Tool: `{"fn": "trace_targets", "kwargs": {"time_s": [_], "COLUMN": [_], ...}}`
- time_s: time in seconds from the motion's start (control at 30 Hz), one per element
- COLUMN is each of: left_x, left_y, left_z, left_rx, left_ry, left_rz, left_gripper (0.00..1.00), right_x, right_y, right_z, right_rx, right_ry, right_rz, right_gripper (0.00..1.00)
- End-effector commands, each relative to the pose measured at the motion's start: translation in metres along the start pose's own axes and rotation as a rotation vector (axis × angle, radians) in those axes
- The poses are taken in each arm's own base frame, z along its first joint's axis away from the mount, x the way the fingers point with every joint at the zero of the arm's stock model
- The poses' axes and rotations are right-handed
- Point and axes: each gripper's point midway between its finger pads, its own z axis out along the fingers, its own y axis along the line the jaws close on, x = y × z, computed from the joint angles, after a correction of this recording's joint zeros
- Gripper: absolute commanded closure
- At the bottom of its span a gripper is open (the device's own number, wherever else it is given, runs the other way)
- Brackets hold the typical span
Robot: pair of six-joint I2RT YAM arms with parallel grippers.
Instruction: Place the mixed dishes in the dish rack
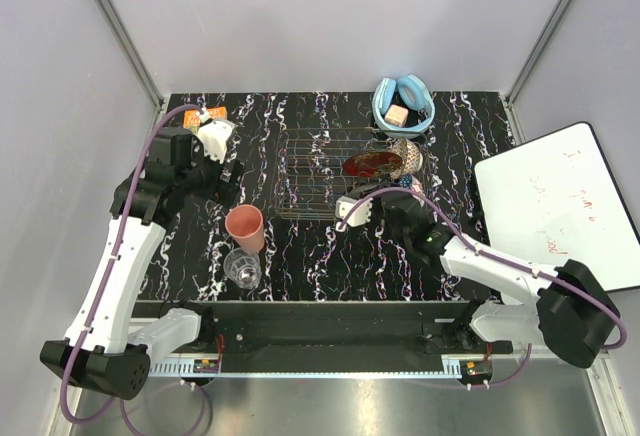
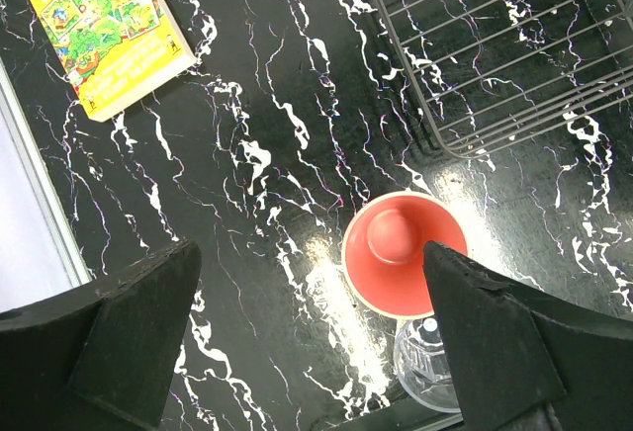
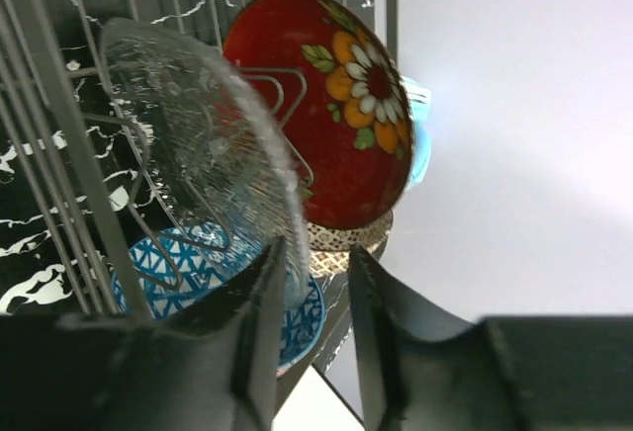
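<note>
The wire dish rack holds the red floral plate on edge, with the clear glass dish standing in front of it. The blue patterned bowl and the beige speckled bowl sit low at the rack's right end. My right gripper is open at the glass dish's rim, which lies against the left finger with a gap to the other. My left gripper is wide open and holds nothing, above the table beside the salmon-pink cup and the small glass tumbler, which stand upright side by side.
An orange-green book lies at the back left. Light-blue headphones sit behind the rack at the back right. A whiteboard lies off the table's right edge. Grey walls close in the back and sides.
</note>
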Motion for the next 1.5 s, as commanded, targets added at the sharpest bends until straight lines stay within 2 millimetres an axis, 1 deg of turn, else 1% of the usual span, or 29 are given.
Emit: {"fn": "trace_targets", "kwargs": {"time_s": [0.0, 0.07, 0.1, 0.17, 0.2, 0.3, 0.33, 0.37, 0.4, 0.43, 0.47, 0.5, 0.53, 0.57, 0.6, 0.63, 0.67, 0.73, 0.8, 0.87, 0.9, 1.0, 1.17, 1.23, 1.27, 1.33, 1.37, 1.4, 1.47], "left_x": [-0.015, -0.016, -0.015, -0.012, -0.012, -0.002, 0.004, 0.010, 0.016, 0.029, 0.038, 0.046, 0.062, 0.068, 0.074, 0.084, 0.086, 0.094, 0.093, 0.094, 0.092, 0.092, 0.088, 0.091, 0.097, 0.104, 0.110, 0.117, 0.124], "left_y": [0.006, 0.008, 0.009, 0.011, 0.013, 0.018, 0.017, 0.021, 0.024, 0.023, 0.022, 0.023, 0.021, 0.021, 0.020, 0.017, 0.015, 0.012, 0.010, 0.005, 0.004, 0.002, -0.006, -0.008, -0.011, -0.013, -0.016, -0.018, -0.024], "left_z": [-0.006, -0.007, -0.008, -0.009, -0.010, -0.012, -0.010, -0.013, -0.013, -0.008, -0.009, -0.007, -0.001, 0.001, 0.004, 0.009, 0.012, 0.020, 0.027, 0.035, 0.036, 0.045, 0.057, 0.063, 0.067, 0.075, 0.079, 0.084, 0.089], "left_rx": [-0.028, -0.035, -0.042, -0.053, -0.063, -0.098, -0.092, -0.119, -0.136, -0.134, -0.134, -0.142, -0.136, -0.137, -0.136, -0.123, -0.115, -0.101, -0.090, -0.060, -0.051, -0.035, 0.011, 0.020, 0.032, 0.044, 0.060, 0.073, 0.106], "left_ry": [-0.067, -0.070, -0.065, -0.058, -0.055, -0.033, -0.017, -0.002, 0.017, 0.050, 0.071, 0.091, 0.135, 0.145, 0.160, 0.182, 0.181, 0.202, 0.195, 0.205, 0.200, 0.217, 0.200, 0.207, 0.221, 0.233, 0.246, 0.269, 0.288], "left_rz": [0.015, 0.018, 0.022, 0.029, 0.038, 0.062, 0.069, 0.076, 0.092, 0.101, 0.115, 0.119, 0.122, 0.125, 0.126, 0.125, 0.114, 0.106, 0.091, 0.076, 0.072, 0.058, 0.035, 0.030, 0.027, 0.026, 0.026, 0.026, 0.023], "left_gripper": [0.01, 0.01, 0.01, 0.01, 0.01, 0.01, 0.01, 0.01, 0.01, 0.01, 0.01, 0.01, 0.01, 0.01, 0.01, 0.01, 0.02, 0.03, 0.03, 0.04, 0.04, 0.04, 0.05, 0.06, 0.07, 0.13, 0.19, 0.29, 0.39], "right_x": [0.001, 0.000, 0.003, 0.001, 0.001, -0.003, -0.009, -0.009, -0.013, -0.019, -0.017, -0.017, -0.021, -0.038, -0.049, -0.062, -0.075, -0.080, -0.078, -0.076, -0.072, -0.066, -0.063, -0.063, -0.063, -0.064, -0.065, -0.066, -0.067], "right_y": [-0.039, -0.055, -0.059, -0.078, -0.086, -0.102, -0.108, -0.115, -0.129, -0.136, -0.143, -0.158, -0.156, -0.147, -0.131, -0.123, -0.117, -0.104, -0.096, -0.094, -0.087, -0.078, -0.067, -0.065, -0.065, -0.064, -0.063, -0.064, -0.063], "right_z": [-0.019, -0.029, -0.033, -0.047, -0.054, -0.074, -0.081, -0.089, -0.100, -0.106, -0.112, -0.127, -0.129, -0.124, -0.123, -0.122, -0.124, -0.116, -0.115, -0.117, -0.115, -0.115, -0.111, -0.109, -0.108, -0.106, -0.105, -0.104, -0.102], "right_rx": [0.128, 0.174, 0.181, 0.223, 0.238, 0.278, 0.280, 0.300, 0.324, 0.341, 0.376, 0.389, 0.379, 0.260, 0.155, 0.087, 0.025, 0.013, 0.018, 0.031, 0.030, 0.036, 0.021, 0.019, 0.020, 0.014, 0.010, 0.009, 0.002], "right_ry": [0.007, -0.001, 0.013, 0.006, 0.007, -0.011, -0.027, -0.018, -0.026, -0.051, -0.035, -0.019, -0.029, -0.084, -0.109, -0.155, -0.219, -0.248, -0.269, -0.286, -0.269, -0.247, -0.224, -0.213, -0.211, -0.206, -0.202, -0.202, -0.200], "right_rz": [0.118, 0.164, 0.177, 0.238, 0.259, 0.335, 0.379, 0.422, 0.479, 0.654, 0.802, 0.940, 1.131, 1.164, 1.170, 1.223, 1.248, 1.347, 1.378, 1.417, 1.424, 1.434, 1.443, 1.441, 1.443, 1.444, 1.444, 1.451, 1.452], "right_gripper": [0.54, 0.41, 0.31, 0.21, 0.03, 0.00, 0.00, 0.00, 0.01, 0.00, 0.00, 0.00, 0.00, 0.00, 0.00, 0.00, 0.00, 0.01, 0.09, 0.10, 0.10, 0.11, 0.11, 0.14, 0.14, 0.16, 0.16, 0.16, 0.16]}}
